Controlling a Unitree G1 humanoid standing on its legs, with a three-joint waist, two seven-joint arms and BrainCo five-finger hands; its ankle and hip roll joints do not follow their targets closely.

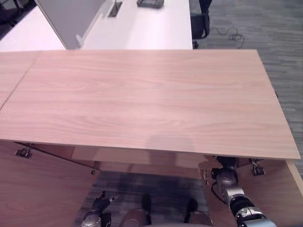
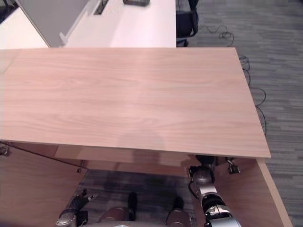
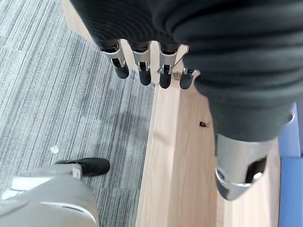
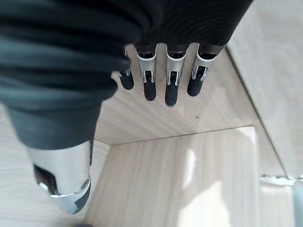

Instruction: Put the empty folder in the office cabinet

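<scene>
wood top: pale wooden cabinet top (image 1: 142,99) spreads across the head views, nothing lying on it
folder: no folder to be seen on the top, on the carpet or in either hand; where it lies I cannot tell
cabinet: both doors swung open below the front edge, left door (image 1: 38,189), right door (image 1: 270,189); inside is hidden under the top
left hand: left hand (image 3: 142,66) hangs low over grey carpet (image 3: 71,94) beside the left door, fingers straight and loosely spread, holding nothing
right hand: right hand (image 4: 161,80) reaches in under the top by the right door, fingers straight, side by side, empty; bare wood panels (image 4: 189,179) ahead of them
key relation: right hand is nearer the cabinet opening; folder direction from either hand unknown
next, as a guess: folder has to be located first, so the head needs a different look
</scene>
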